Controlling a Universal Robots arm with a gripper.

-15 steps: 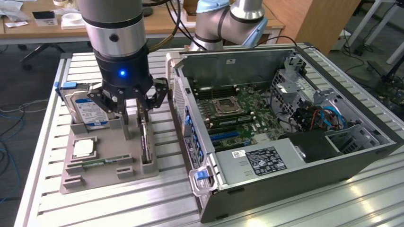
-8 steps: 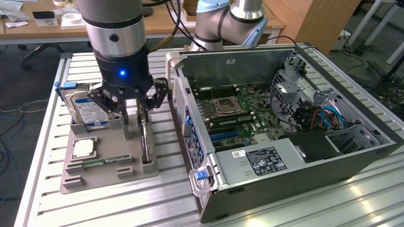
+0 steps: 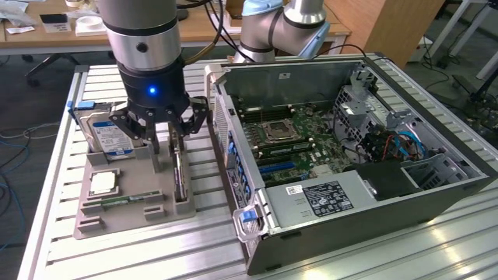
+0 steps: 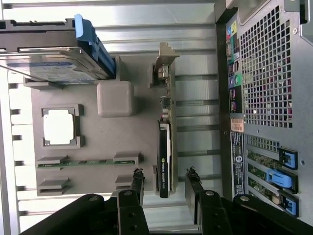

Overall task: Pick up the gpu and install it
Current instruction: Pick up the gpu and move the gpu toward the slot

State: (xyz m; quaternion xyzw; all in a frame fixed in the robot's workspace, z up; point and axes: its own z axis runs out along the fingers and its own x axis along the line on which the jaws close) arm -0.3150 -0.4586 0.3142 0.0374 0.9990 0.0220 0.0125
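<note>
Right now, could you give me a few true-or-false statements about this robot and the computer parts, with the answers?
1. The gripper stands open astride the gpu. True.
2. The gpu is already in the computer case. False: it stands on edge in the gray tray.
3. The hard drive lies flat. False: it stands upright in the tray.
4. The computer case is open, its motherboard showing. True.

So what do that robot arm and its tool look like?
The arm is a thick silver-grey tube with pale blue joint caps, ending in a black collar with a small blue light. The tool is black, with two jointed, linked fingers.
</note>
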